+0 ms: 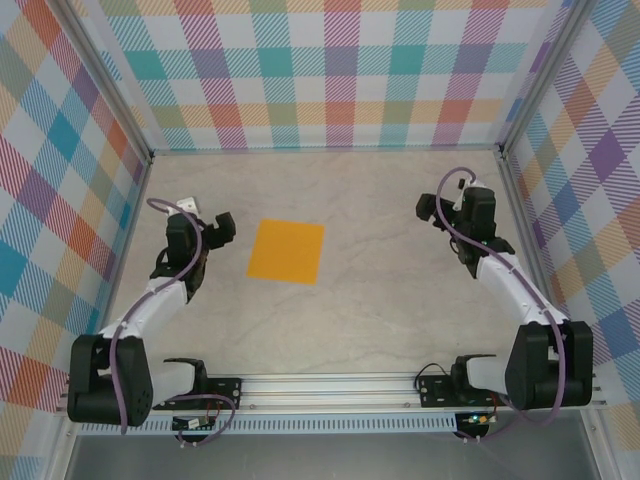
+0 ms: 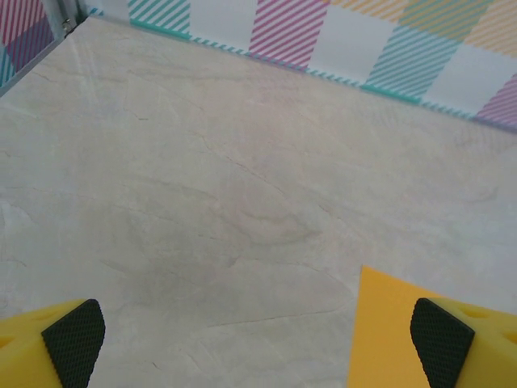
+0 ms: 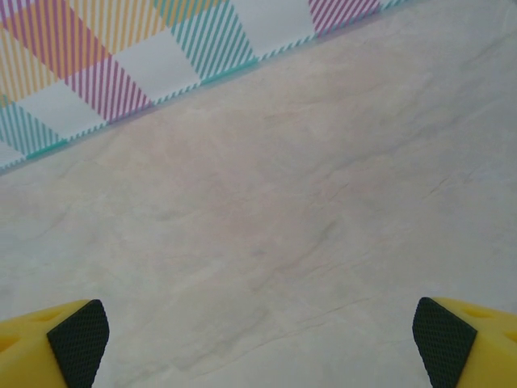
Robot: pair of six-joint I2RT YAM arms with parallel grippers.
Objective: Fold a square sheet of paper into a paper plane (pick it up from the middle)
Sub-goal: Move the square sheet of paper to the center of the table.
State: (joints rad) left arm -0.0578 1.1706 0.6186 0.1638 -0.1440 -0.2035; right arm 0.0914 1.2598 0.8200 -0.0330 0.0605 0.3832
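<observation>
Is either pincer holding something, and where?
Nothing is held. The left pincer and right pincer are open; the square sheet of paper lies flat on the table.

The left gripper (image 2: 258, 349) stands wide apart over the pale, veined table (image 2: 242, 186), with bare tabletop between its yellow fingers (image 2: 24, 343) and their black ribbed pads (image 2: 74, 339). A corner of the square sheet of paper (image 2: 384, 327) lies flat on the near right, meeting the right finger at the frame's edge. The striped, checked wall (image 2: 291, 28) runs along the far side.
</observation>
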